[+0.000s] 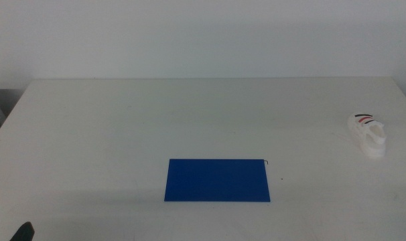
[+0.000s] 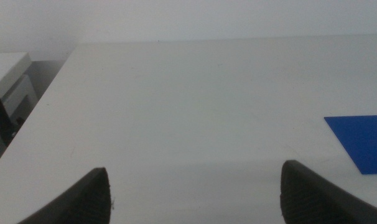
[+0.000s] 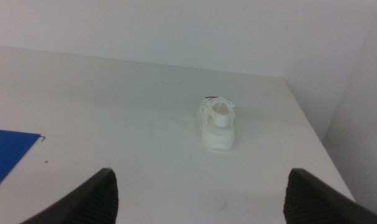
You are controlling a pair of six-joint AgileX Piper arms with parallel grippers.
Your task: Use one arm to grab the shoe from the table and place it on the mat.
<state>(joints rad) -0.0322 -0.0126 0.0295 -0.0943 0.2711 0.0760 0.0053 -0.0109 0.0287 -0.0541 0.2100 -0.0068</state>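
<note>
Plain white table (image 1: 189, 120) against a pale wall; blue mat (image 1: 217, 180) toward six o'clock. The small white shoe (image 1: 368, 134), black and red straps, sits at three o'clock. My right gripper (image 3: 198, 193) and left gripper (image 2: 195, 193) hang spread wide, empty

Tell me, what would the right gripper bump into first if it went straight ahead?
Probably the small white shoe with black and red straps; it sits ahead between the right gripper's open fingers, though depth is unclear.

From my seat, the mat (image 2: 361, 142) runs off the picture's edge in both wrist views. Only a dark tip of the left gripper (image 1: 22, 232) shows in the middle view's bottom left corner. The shoe (image 1: 368, 134) straps blur.
</note>
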